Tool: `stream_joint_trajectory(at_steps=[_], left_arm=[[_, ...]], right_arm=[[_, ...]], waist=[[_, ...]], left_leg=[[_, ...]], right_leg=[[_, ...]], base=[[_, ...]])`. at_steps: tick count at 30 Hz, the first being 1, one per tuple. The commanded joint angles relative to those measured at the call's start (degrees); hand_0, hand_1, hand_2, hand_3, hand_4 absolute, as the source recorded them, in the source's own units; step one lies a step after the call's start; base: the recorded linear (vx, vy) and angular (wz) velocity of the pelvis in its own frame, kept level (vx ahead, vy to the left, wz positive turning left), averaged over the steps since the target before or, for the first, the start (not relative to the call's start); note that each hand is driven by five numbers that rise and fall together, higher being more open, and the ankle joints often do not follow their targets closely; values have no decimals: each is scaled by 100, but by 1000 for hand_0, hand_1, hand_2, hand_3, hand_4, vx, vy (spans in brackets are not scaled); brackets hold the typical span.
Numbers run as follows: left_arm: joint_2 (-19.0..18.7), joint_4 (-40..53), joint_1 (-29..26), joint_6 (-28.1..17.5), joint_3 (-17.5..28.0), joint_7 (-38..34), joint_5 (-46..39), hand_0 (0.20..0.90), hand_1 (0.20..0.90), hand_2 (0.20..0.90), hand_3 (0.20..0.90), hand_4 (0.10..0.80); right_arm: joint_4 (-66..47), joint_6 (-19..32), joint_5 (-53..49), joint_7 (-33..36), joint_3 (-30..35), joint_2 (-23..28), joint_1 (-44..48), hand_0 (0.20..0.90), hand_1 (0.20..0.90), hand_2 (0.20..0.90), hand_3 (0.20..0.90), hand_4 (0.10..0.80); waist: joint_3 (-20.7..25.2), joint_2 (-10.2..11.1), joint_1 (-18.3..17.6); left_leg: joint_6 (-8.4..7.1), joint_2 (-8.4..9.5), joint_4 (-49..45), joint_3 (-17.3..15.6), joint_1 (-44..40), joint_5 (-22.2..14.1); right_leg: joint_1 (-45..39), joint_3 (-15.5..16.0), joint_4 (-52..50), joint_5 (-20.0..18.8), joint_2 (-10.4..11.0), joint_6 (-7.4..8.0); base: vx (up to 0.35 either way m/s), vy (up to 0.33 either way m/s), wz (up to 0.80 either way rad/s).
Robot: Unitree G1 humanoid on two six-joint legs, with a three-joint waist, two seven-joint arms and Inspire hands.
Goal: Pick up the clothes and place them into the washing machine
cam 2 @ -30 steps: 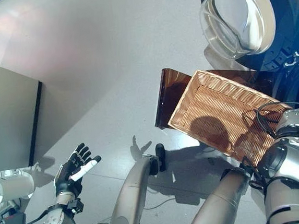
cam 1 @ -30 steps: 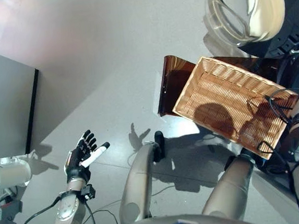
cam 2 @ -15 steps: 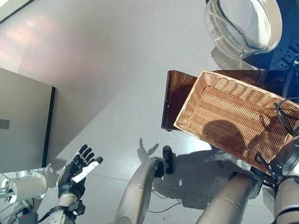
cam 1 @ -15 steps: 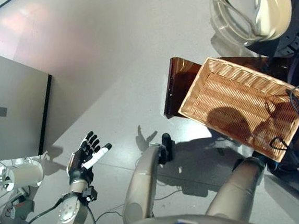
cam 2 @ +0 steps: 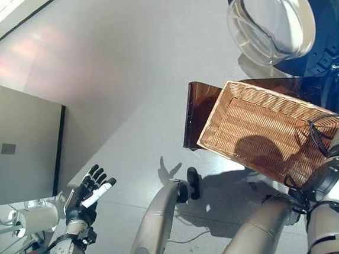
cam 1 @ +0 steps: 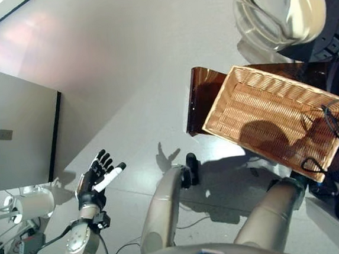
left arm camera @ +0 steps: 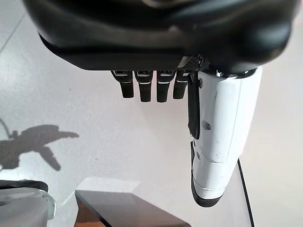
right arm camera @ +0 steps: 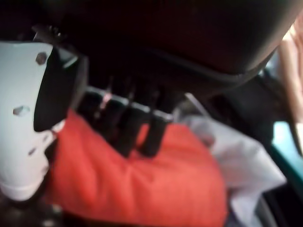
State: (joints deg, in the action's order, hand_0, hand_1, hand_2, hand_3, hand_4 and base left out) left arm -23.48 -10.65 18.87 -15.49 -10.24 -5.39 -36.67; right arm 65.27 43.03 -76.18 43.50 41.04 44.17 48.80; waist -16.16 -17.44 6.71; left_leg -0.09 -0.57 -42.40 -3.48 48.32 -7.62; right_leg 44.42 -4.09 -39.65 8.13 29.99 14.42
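Two head views give you the same floor scene. Your left hand (cam 1: 95, 178) is raised at the lower left over the grey floor (cam 1: 126, 107), fingers spread apart and holding nothing. A woven basket (cam 1: 275, 117) sits tilted on a dark brown stand (cam 1: 199, 97) at the right, with no clothes showing in it. Above it you can see the washing machine's round glass door (cam 1: 277, 4) swung open against the dark drum surround. A grey cabinet (cam 1: 13, 140) stands at the left edge. Your right hand does not show here.

Left wrist view: straight, relaxed fingers and white-covered thumb over bare floor.

Right wrist view: your right hand (right arm camera: 123, 118) is right up against a red garment (right arm camera: 142, 179), with a white cloth (right arm camera: 236, 161) beside it. Its fingers bend toward the red cloth, but you cannot tell whether they grip it.
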Motion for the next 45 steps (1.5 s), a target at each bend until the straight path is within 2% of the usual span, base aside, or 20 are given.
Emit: stream_joint_trajectory(at_steps=[1, 7, 10, 12, 16, 24, 33, 37, 40, 45], left_arm=[[-260, 152, 39, -530, 348, -233, -154, 900, 900, 900, 900, 800], [-235, 127, -31, -528, 373, -254, -134, 900, 900, 900, 900, 800], [-350, 127, -81, -592, 427, -158, -60, 900, 900, 900, 900, 800], [-366, 164, -79, -613, 440, -135, -60, 900, 900, 900, 900, 800], [-373, 118, -114, -617, 546, -79, -107, 900, 900, 900, 900, 800], [-230, -164, -242, -597, 802, -67, 3, 900, 900, 900, 900, 800], [-221, -221, -210, -559, 960, 63, 206, 900, 900, 900, 900, 800], [-187, -209, -202, -540, 978, 98, 264, 900, 900, 900, 900, 800], [-94, -177, -159, -526, 1011, 132, 322, 900, 900, 900, 900, 800], [113, -521, -240, -503, 1096, 0, 514, 900, 900, 900, 900, 800]], right_arm=[[-849, 601, 368, -289, -417, 88, -330, 900, 900, 900, 900, 800], [-1143, 492, 512, -299, -462, -504, -460, 900, 900, 900, 900, 800], [-620, -280, 822, -485, -780, -366, -524, 900, 900, 900, 900, 800], [-543, -366, 769, -678, -868, -355, -532, 900, 900, 900, 900, 800], [-333, -588, 578, -1146, -985, -605, -784, 900, 900, 900, 900, 800], [-125, -797, 499, -1515, -867, -1287, -1427, 900, 900, 900, 900, 800], [419, -1391, 908, -1711, -1145, -1462, -1819, 900, 900, 900, 900, 800], [508, -1532, 1047, -1776, -1290, -1599, -1914, 900, 900, 900, 900, 800], [591, -1648, 1243, -1806, -1402, -1922, -2167, 900, 900, 900, 900, 800], [687, -1844, 1575, -1886, -1762, -2539, -2513, 900, 900, 900, 900, 800]], waist=[[250, -144, -15], [120, -34, -48], [80, 100, 3], [61, 126, 6], [60, 313, 37], [75, 789, 7], [174, 1237, 40], [235, 1341, 74], [330, 1488, 109], [567, 1760, 154]], left_leg=[[-470, -272, 845, 172, -148, 383], [-437, -289, 636, 157, -205, 276], [-437, -326, 568, 167, -210, 249], [-438, -336, 603, 160, -252, 260], [-434, -368, 868, 134, -492, 327], [-446, -428, 1454, 193, -1154, 454], [-509, -569, 2217, 255, -2009, 702], [-538, -609, 2508, 275, -2274, 819], [-598, -684, 2907, 335, -2663, 967], [-653, -838, 3273, 308, -3242, 1014]], right_leg=[[109, -140, -430, -86, -251, -315], [3, -148, -463, -91, -263, -323], [-112, -69, -388, -133, -252, -297], [-157, -34, -318, -169, -262, -290], [-446, 101, 15, -317, -294, -254], [-1364, 495, 952, -635, -341, -166], [-2464, 994, 2168, -1079, -387, -77], [-2751, 1144, 2427, -1186, -422, -46], [-3189, 1383, 2832, -1277, -484, -21], [-3737, 1573, 3294, -1429, -658, 8]], base=[[10, 1, -14], [-1, -7, -7], [-7, -22, -2], [0, 0, 0], [30, -20, -10], [63, -43, -2], [81, -61, -3], [88, -46, -1], [125, -62, 7], [152, -56, -3]])
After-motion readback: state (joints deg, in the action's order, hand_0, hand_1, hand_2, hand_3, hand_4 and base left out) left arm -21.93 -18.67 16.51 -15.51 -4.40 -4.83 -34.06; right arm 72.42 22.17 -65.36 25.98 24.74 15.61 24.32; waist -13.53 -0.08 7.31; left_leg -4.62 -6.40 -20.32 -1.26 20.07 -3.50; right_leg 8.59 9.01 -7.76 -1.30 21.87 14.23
